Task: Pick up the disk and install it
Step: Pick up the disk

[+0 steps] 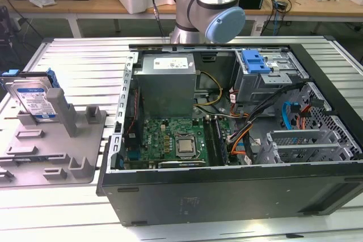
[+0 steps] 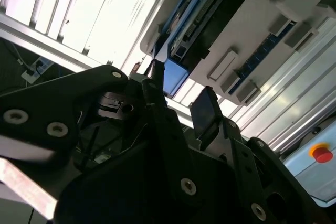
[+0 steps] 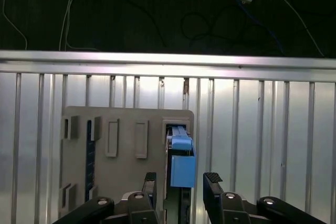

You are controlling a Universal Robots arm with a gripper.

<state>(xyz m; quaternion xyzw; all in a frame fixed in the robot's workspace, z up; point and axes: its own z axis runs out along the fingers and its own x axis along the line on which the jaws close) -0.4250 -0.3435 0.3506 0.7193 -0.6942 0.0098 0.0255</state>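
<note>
Open black computer case (image 1: 227,196) on a slatted metal table (image 1: 79,55) — green motherboard (image 1: 161,131), grey power-supply box (image 1: 167,89) inside

Worktop (image 1: 85,55) is a ribbed, shiny aluminium slab. Sitting right on it: a grey plastic fixture plate (image 1: 34,162) at the exterior view's left, and just beside that a big open black PC case (image 1: 227,196).

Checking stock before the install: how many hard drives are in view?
1. The disk stands on edge in the grey holder at the exterior view's left, outside the computer case. Others may be hidden inside the case's drive cage.
</note>
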